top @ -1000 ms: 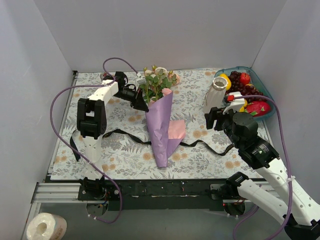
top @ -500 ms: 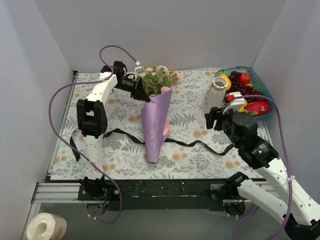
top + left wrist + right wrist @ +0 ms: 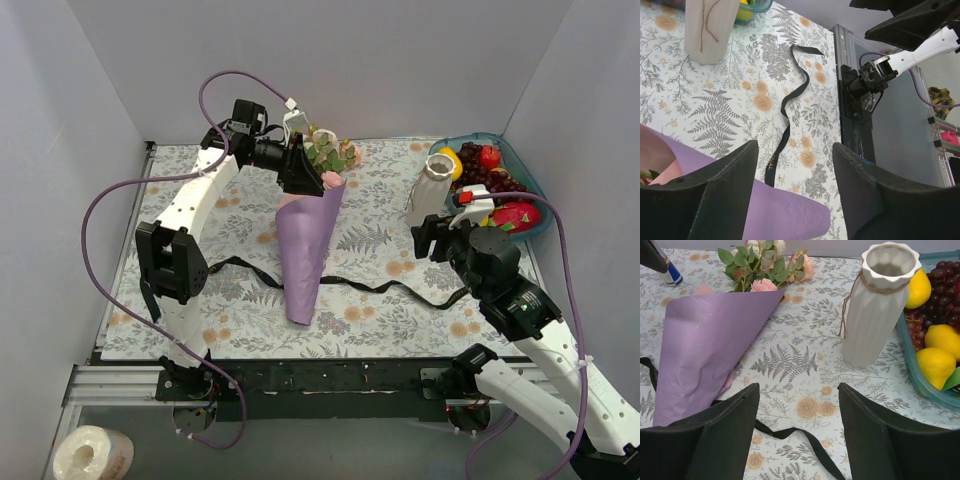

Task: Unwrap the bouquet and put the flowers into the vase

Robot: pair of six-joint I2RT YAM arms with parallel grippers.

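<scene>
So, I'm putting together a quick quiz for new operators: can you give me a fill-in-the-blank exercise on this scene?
1. The paper wrapped round the bouquet of roses shows mostly its ___ face.
2. The long loose ribbon on the flowered tablecloth is ___.
3. The whitish ribbed ceramic vase stands beside a teal bowl of ___.
4. The right tool is ___, holding nothing.
Missing words: purple; black; fruit; open.

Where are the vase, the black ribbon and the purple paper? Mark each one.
vase (image 3: 875,315), right wrist view, middle of its ribbed body.
black ribbon (image 3: 786,125), left wrist view, midway along the strip.
purple paper (image 3: 705,340), right wrist view, centre of the cone.
</scene>
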